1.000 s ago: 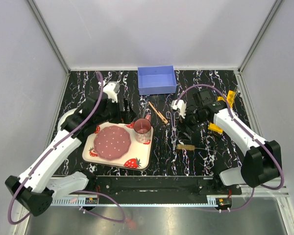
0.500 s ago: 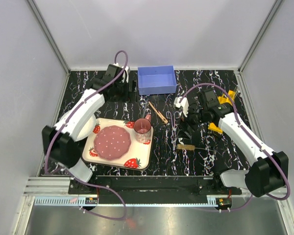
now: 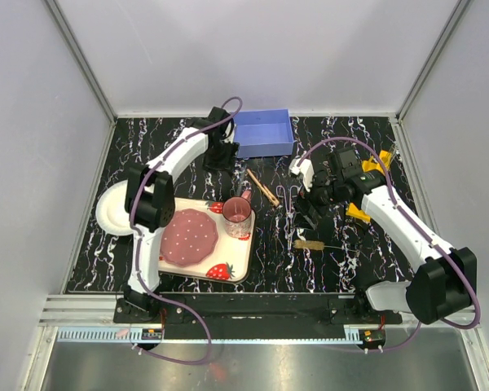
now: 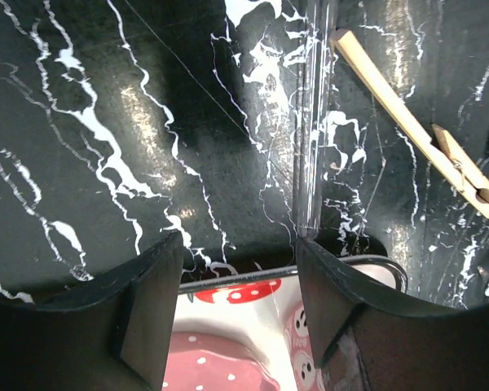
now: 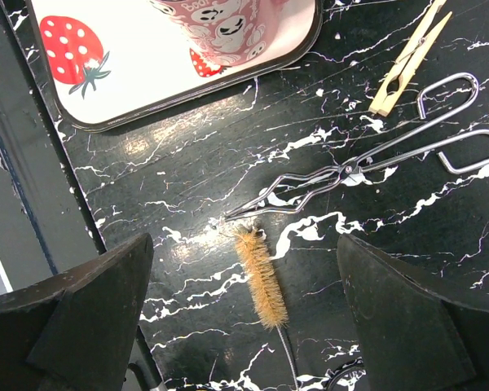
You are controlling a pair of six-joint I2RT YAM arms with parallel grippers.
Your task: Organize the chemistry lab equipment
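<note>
The tan wooden clamp (image 3: 262, 188), metal forceps (image 3: 288, 208) and wire bristle brush (image 3: 308, 244) lie mid-table, right of the strawberry tray. The yellow rack (image 3: 381, 160) is partly hidden behind my right arm. My left gripper (image 3: 220, 153) is open and empty beside the blue box; its view (image 4: 236, 244) shows a thin tube (image 4: 310, 122) and the clamp (image 4: 416, 130) ahead. My right gripper (image 3: 314, 199) is open and empty above the tools; its view (image 5: 244, 240) shows the brush (image 5: 261, 277), the forceps (image 5: 367, 171) and the clamp (image 5: 407, 57).
A blue box (image 3: 261, 132) stands at the back centre. The strawberry tray (image 3: 228, 271) holds a pink plate (image 3: 187, 236) and cup (image 3: 237, 216). A white bowl (image 3: 112, 209) sits at the left. Grey walls enclose the table.
My left arm has come down next to the blue box, uncovering the white bowl. My right gripper has barely shifted.
</note>
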